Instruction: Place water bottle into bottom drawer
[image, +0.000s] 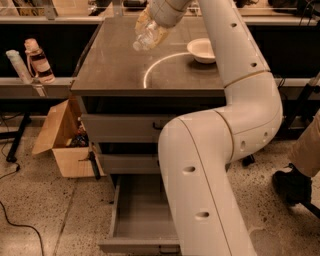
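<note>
Water bottle (148, 35) between jaws, above tabletop (110, 67)

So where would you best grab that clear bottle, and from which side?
Across its body, from above. The bottle is a slim round tube, narrow enough for the jaws to span its width. The gripper holds it that way, clamped on the upper part from above, with the bottle hanging tilted over the table.
</note>
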